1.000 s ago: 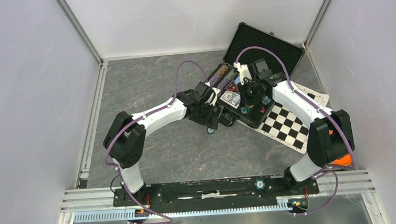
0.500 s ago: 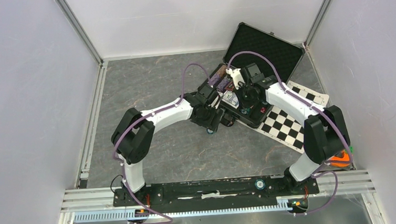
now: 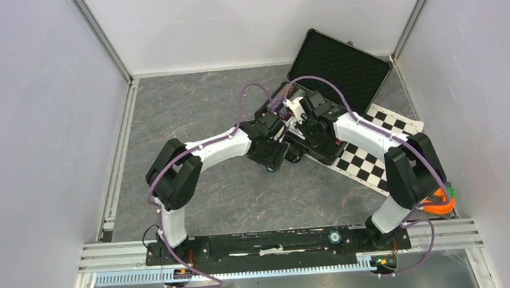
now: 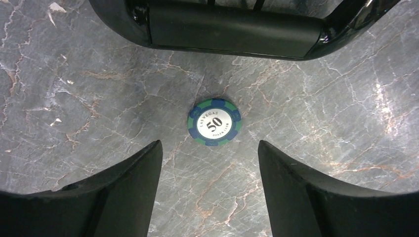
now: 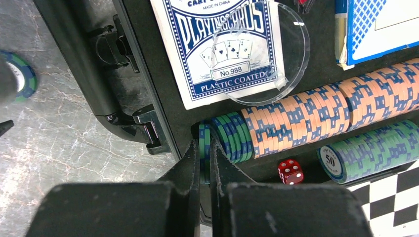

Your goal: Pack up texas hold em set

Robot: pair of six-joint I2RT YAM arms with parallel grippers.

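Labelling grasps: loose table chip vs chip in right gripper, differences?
The loose chip lies flat on the table; gripped chip stands on edge in the case. The loose chip lies free under the open left gripper; right gripper pinches the gripped chip. Both green and blue.

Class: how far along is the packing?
Done: blue card deck, orange-blue chip row and red die in the black hard case. In hand: right gripper pinches a green chip at a row's end. Remaining: green-blue 50 chip on the table, below open left gripper.
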